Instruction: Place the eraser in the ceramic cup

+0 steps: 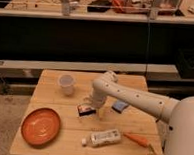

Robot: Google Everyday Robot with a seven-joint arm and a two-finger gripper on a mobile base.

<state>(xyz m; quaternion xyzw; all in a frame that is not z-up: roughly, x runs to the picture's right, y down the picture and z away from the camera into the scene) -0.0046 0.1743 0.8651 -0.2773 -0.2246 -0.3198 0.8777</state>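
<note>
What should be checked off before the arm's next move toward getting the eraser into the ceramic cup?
1. Gripper at the eraser: ok. The gripper hangs just above the eraser.
2. Eraser off the table: not ok. It appears to lie on the table.
3. Ceramic cup upright, mouth up: ok. It stands at the back left.
4. Cup empty: cannot tell.
5. Way from eraser to cup free: ok. Only bare tabletop lies between them.
6. Neighbours apart from the eraser: ok. The blue pad and white tube lie apart from it.
</note>
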